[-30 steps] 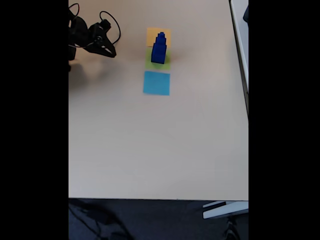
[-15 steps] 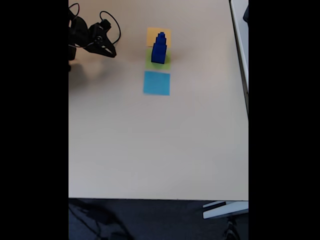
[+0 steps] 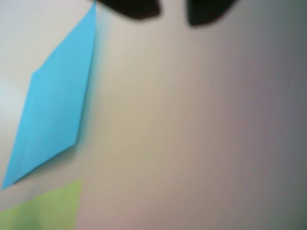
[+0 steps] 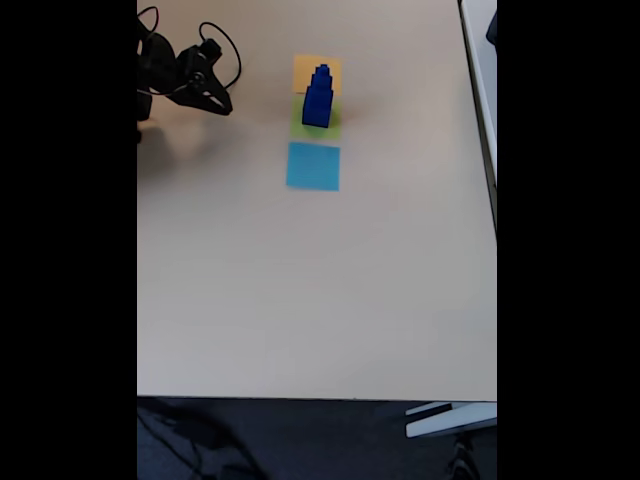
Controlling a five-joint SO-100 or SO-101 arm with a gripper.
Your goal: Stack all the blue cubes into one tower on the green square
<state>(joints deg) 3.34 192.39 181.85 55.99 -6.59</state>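
In the fixed view the blue cubes (image 4: 318,95) stand stacked as one upright tower on the green square (image 4: 330,128), near the table's far edge. My gripper (image 4: 222,105) hangs well to the left of the tower, apart from it, holding nothing. The wrist view has two dark, blurred fingertips (image 3: 129,7) at the top edge, with a narrow strip of bare table between them at the gripper (image 3: 172,9). A corner of the green square (image 3: 48,208) shows at the bottom left of that view.
An orange-yellow square (image 4: 317,68) lies just behind the tower and a light-blue square (image 4: 313,166) (image 3: 53,115) just in front of it. The beige table (image 4: 320,290) stretches towards the near edge. Black cables loop above the arm at the top left.
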